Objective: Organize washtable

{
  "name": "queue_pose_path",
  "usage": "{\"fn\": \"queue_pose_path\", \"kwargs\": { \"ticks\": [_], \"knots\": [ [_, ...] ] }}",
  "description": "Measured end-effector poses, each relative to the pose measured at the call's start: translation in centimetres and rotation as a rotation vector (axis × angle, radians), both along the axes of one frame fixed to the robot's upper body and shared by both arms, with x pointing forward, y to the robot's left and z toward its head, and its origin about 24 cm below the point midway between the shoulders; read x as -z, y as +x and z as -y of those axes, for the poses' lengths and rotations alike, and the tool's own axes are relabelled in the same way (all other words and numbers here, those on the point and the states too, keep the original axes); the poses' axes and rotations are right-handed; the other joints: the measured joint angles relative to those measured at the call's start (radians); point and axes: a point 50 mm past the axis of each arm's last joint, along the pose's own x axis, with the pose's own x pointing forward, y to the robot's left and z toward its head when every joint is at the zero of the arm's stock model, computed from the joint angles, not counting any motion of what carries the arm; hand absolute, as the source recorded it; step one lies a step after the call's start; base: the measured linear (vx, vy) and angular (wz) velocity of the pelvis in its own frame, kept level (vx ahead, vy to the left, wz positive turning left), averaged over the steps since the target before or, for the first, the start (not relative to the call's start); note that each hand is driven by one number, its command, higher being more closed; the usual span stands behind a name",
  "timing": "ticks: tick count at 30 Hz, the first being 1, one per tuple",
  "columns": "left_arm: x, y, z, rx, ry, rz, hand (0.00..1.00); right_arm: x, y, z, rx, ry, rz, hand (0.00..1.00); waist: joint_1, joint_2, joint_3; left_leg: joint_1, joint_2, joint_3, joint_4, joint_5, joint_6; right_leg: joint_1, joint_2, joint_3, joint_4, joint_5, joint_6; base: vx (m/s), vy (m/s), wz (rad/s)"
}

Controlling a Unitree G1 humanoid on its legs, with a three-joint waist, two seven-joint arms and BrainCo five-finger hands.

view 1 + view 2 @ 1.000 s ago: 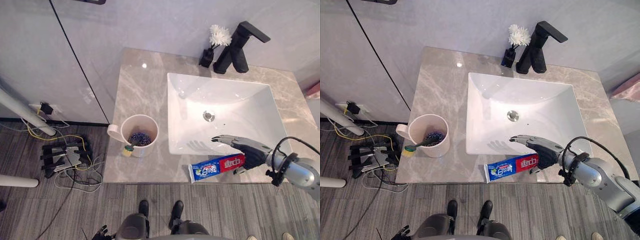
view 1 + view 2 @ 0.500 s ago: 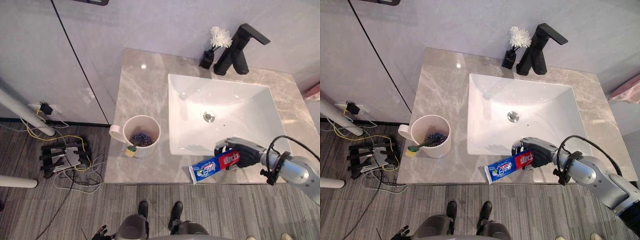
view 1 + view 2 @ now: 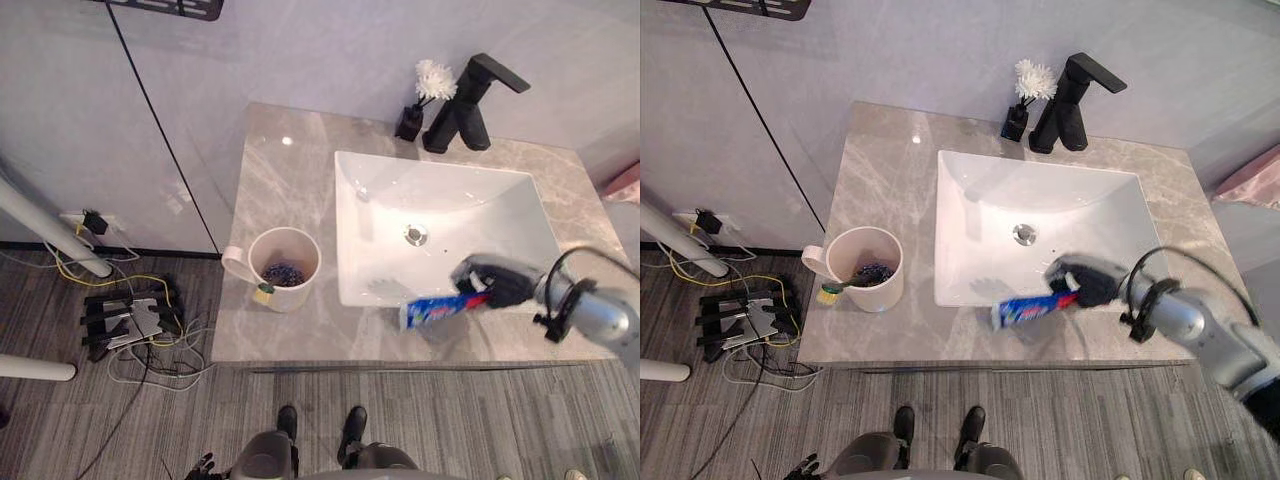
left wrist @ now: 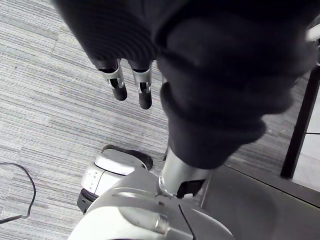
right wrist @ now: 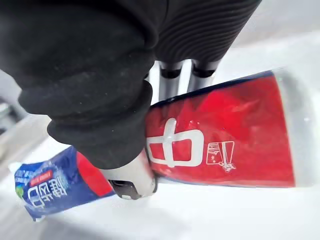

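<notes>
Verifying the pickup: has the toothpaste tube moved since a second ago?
Yes. The toothpaste tube, gripped by the right hand, has lifted off the countertop toward the sink's front rim.

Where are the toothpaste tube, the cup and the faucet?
toothpaste tube (image 3: pixel 438 309), left eye view, on the tube's blue part.
cup (image 3: pixel 298 297), left eye view, on the outer wall below the rim.
faucet (image 3: pixel 462 112), left eye view, on the black slanted body.

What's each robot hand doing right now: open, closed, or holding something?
Left robot hand: open, fingers relaxed, holding nothing.
Right robot hand: closed on the toothpaste tube.
</notes>
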Motion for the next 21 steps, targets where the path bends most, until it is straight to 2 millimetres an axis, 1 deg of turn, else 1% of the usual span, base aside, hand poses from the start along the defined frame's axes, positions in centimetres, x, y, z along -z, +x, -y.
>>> {"fn": "queue_pose_path", "kwargs": {
  "ticks": [1, 2, 3, 4, 5, 6, 7, 8, 9, 10, 11, 12, 13, 14, 15, 16, 17, 18, 19, 20, 21],
  "knots": [
    [0.0, -0.1, 0.1, -0.009, -0.003, 0.000, 0.00, -1.0, 0.5, 1.1, 0.054, -0.007, 0.042, 1.00, 0.000, 0.005, -0.002, 0.000, 0.000, -0.002, 0.000, 0.000, 0.000, 0.000, 0.000, 0.000, 0.001, 0.000, 0.000, -0.06, -0.002, 0.05],
    [0.1, -0.4, 0.3, -0.047, -0.015, 0.001, 0.00, -3.6, 1.1, 3.3, 0.166, -0.020, 0.139, 1.00, 0.000, 0.016, -0.008, 0.000, -0.003, -0.007, 0.000, 0.002, -0.002, 0.001, -0.002, -0.002, 0.001, 0.000, 0.000, -0.04, 0.002, 0.08],
    [0.2, -0.9, 0.6, -0.088, -0.026, 0.000, 0.00, -5.8, 1.2, 4.7, 0.238, -0.023, 0.220, 1.00, -0.001, 0.026, -0.013, 0.000, -0.004, -0.011, -0.001, 0.002, -0.002, 0.002, -0.003, -0.005, 0.001, 0.000, 0.000, -0.03, 0.005, 0.15],
    [0.3, -1.8, 1.0, -0.173, -0.048, 0.005, 0.00, -9.5, 0.8, 6.3, 0.322, -0.020, 0.356, 1.00, -0.004, 0.043, -0.022, 0.002, -0.006, -0.019, -0.004, 0.006, 0.002, 0.006, -0.004, -0.017, 0.001, 0.001, 0.000, 0.00, 0.002, 0.15],
    [0.3, -2.3, 1.2, -0.211, -0.058, 0.002, 0.00, -10.9, 0.5, 6.7, 0.344, -0.014, 0.409, 1.00, -0.005, 0.049, -0.027, 0.004, -0.006, -0.023, -0.007, 0.008, 0.003, 0.009, -0.004, -0.023, 0.000, 0.001, 0.000, 0.01, -0.003, 0.22],
    [0.3, -3.4, 1.3, -0.314, -0.073, 0.006, 0.00, -13.5, -0.1, 7.1, 0.369, 0.016, 0.503, 1.00, -0.016, 0.060, -0.034, 0.009, -0.007, -0.035, -0.009, 0.008, 0.003, 0.019, -0.004, -0.029, -0.001, 0.000, 0.000, 0.02, -0.005, 0.23],
    [0.4, -4.3, 1.6, -0.413, -0.090, 0.009, 0.00, -15.2, -0.5, 7.4, 0.382, 0.061, 0.575, 1.00, -0.026, 0.065, -0.040, 0.011, -0.008, -0.044, -0.009, 0.008, 0.003, 0.025, -0.004, -0.034, -0.002, 0.000, 0.000, 0.03, -0.004, 0.24],
    [0.4, -4.9, 1.7, -0.487, -0.103, 0.013, 0.00, -16.2, -0.8, 7.6, 0.390, 0.093, 0.623, 1.00, -0.029, 0.069, -0.044, 0.014, -0.008, -0.048, -0.009, 0.008, 0.003, 0.030, -0.004, -0.039, -0.003, 0.000, 0.000, 0.01, -0.004, 0.15],
    [0.2, -6.3, 1.1, -0.707, -0.110, 0.044, 0.00, -18.4, -1.5, 7.8, 0.403, 0.167, 0.734, 1.00, -0.027, 0.071, -0.059, 0.019, -0.009, -0.048, -0.009, 0.008, 0.002, 0.035, -0.003, -0.050, -0.016, 0.000, 0.000, 0.00, -0.006, 0.08],
    [0.0, -6.9, 0.3, -0.791, -0.095, 0.061, 0.00, -18.9, -1.8, 7.9, 0.405, 0.195, 0.769, 1.00, -0.026, 0.072, -0.067, 0.019, -0.009, -0.049, -0.010, 0.007, 0.002, 0.036, -0.003, -0.052, -0.020, 0.000, 0.000, 0.00, -0.015, 0.08],
    [-0.8, -7.6, -2.1, -0.943, -0.036, 0.128, 0.00, -19.7, -2.2, 7.9, 0.402, 0.240, 0.825, 1.00, -0.019, 0.074, -0.079, 0.023, -0.009, -0.053, -0.010, 0.006, -0.001, 0.047, -0.002, -0.057, -0.029, -0.001, 0.000, 0.00, -0.024, 0.11],
    [-2.3, -7.8, -5.5, -1.071, 0.050, 0.245, 0.00, -19.9, -2.4, 7.5, 0.379, 0.307, 0.867, 1.00, -0.011, 0.075, -0.088, 0.029, -0.009, -0.058, -0.010, 0.001, -0.008, 0.060, -0.003, -0.066, -0.039, -0.001, -0.001, -0.01, -0.027, 0.11],
    [-3.5, -7.7, -7.5, -1.121, 0.102, 0.318, 0.00, -19.8, -2.4, 7.2, 0.360, 0.346, 0.884, 1.00, -0.007, 0.076, -0.097, 0.029, -0.007, -0.059, -0.010, 0.000, -0.010, 0.062, -0.003, -0.070, -0.041, -0.002, -0.002, -0.02, -0.030, 0.12],
    [-5.5, -7.0, -10.6, -1.159, 0.183, 0.440, 0.00, -19.5, -2.3, 6.5, 0.320, 0.403, 0.899, 1.00, -0.002, 0.080, -0.110, 0.029, -0.006, -0.065, -0.008, -0.002, -0.014, 0.065, -0.002, -0.078, -0.041, -0.005, -0.004, -0.02, -0.027, 0.15],
    [-8.2, -6.0, -13.7, -1.165, 0.266, 0.575, 0.00, -18.9, -2.2, 5.7, 0.278, 0.451, 0.907, 1.00, 0.003, 0.084, -0.125, 0.029, -0.006, -0.074, -0.009, -0.003, -0.016, 0.068, -0.001, -0.086, -0.041, -0.009, -0.006, -0.01, -0.036, 0.22],
    [-12.8, -4.1, -17.4, -1.125, 0.386, 0.777, 0.00, -17.8, -2.0, 4.2, 0.212, 0.511, 0.904, 1.00, 0.008, 0.089, -0.142, 0.029, -0.005, -0.082, -0.008, -0.003, -0.016, 0.073, -0.001, -0.095, -0.041, -0.012, -0.008, -0.01, -0.030, 0.24],
    [-16.7, -2.4, -19.4, -1.070, 0.472, 0.934, 0.00, -17.0, -2.1, 3.0, 0.158, 0.538, 0.898, 1.00, 0.020, 0.093, -0.145, 0.033, -0.005, -0.088, -0.008, -0.003, -0.016, 0.080, -0.001, -0.103, -0.041, -0.017, -0.015, -0.02, -0.020, 0.19],
    [-21.9, -0.2, -21.1, -0.973, 0.580, 1.123, 0.00, -15.9, -2.2, 1.4, 0.080, 0.566, 0.883, 1.00, 0.031, 0.100, -0.148, 0.038, -0.007, -0.091, -0.008, -0.003, -0.015, 0.086, -0.002, -0.107, -0.037, -0.019, -0.014, -0.01, 0.006, 0.16],
    [-26.6, 1.7, -21.7, -0.855, 0.666, 1.274, 0.00, -14.9, -2.4, 0.0, 0.012, 0.605, 0.871, 1.00, 0.042, 0.108, -0.150, 0.040, -0.010, -0.099, -0.007, -0.002, -0.015, 0.092, -0.006, -0.111, -0.027, -0.025, -0.014, 0.00, 0.019, 0.11],
    [-28.7, 2.8, -21.6, -0.782, 0.703, 1.339, 0.00, -14.4, -2.4, -0.7, -0.016, 0.627, 0.865, 1.00, 0.048, 0.111, -0.150, 0.041, -0.011, -0.102, -0.007, -0.002, -0.015, 0.093, -0.008, -0.114, -0.025, -0.027, -0.013, 0.01, 0.034, 0.16],
    [-32.5, 4.9, -20.6, -0.618, 0.749, 1.451, 0.00, -13.6, -2.2, -2.0, -0.065, 0.670, 0.843, 1.00, 0.057, 0.117, -0.152, 0.044, -0.016, -0.112, -0.006, -0.002, -0.015, 0.101, -0.010, -0.125, -0.024, -0.029, -0.015, 0.01, 0.025, 0.24]
  ]
}}
